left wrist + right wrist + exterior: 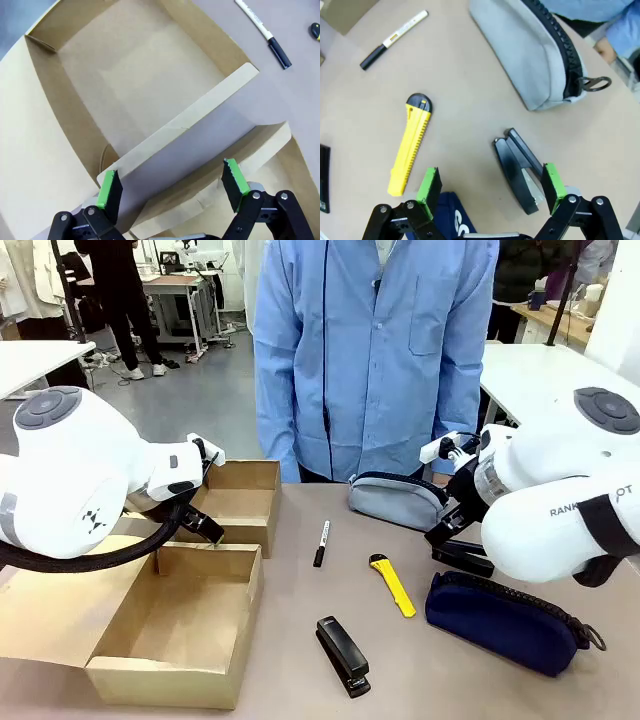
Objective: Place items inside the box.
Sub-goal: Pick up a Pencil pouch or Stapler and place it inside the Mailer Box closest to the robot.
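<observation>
Nearest, just right of the nearer open brown cardboard box (170, 670), lies a black stapler (343, 655); farther right, a navy fabric zip pouch (505, 622). Beyond them — a yellow utility knife (393, 585), a white marker pen with black cap (321, 542), and a second black stapler (517, 172) under the right gripper (491, 184), its jaws spread and empty. The left gripper (172, 185), jaws likewise released, hangs over the gap between the two boxes. Farthest, right of the farther box's back corner, rests a grey-blue zip pouch (397, 500) — before a person in a blue coat (375, 350).

The cardboard boxes are matt, the grey-blue zip pouch (395, 502) and navy zip pouch (500, 622) are cloth, the yellow utility knife (393, 585) ribbed plastic, the bench (290, 660) smooth and matt.
</observation>
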`<state>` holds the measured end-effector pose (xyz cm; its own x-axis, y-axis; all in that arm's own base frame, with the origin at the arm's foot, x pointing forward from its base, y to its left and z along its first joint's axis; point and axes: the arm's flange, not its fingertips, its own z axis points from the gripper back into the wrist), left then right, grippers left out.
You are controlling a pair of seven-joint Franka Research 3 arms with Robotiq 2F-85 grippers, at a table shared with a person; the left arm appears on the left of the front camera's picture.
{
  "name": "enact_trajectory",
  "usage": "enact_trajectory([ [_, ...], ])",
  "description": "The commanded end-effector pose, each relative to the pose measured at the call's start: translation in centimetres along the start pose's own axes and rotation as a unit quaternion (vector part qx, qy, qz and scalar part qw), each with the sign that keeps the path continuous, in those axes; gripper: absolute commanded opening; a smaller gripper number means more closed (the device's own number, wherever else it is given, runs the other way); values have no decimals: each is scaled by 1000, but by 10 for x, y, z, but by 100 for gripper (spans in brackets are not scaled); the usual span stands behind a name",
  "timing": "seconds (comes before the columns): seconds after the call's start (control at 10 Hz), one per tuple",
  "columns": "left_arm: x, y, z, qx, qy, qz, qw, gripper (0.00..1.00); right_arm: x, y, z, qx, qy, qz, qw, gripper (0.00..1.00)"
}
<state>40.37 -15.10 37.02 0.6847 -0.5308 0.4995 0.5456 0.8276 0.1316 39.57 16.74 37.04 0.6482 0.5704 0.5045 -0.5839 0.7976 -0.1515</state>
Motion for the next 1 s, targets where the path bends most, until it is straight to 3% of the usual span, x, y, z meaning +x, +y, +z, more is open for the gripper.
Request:
enact_trajectory([
  [0.0,0,0,0,0,0,0,1000,100,0,0,0,0,0,0,1000,100],
  [0.9,0,0,0,0,0,0,1000,100,0,0,0,0,0,0,1000,100],
])
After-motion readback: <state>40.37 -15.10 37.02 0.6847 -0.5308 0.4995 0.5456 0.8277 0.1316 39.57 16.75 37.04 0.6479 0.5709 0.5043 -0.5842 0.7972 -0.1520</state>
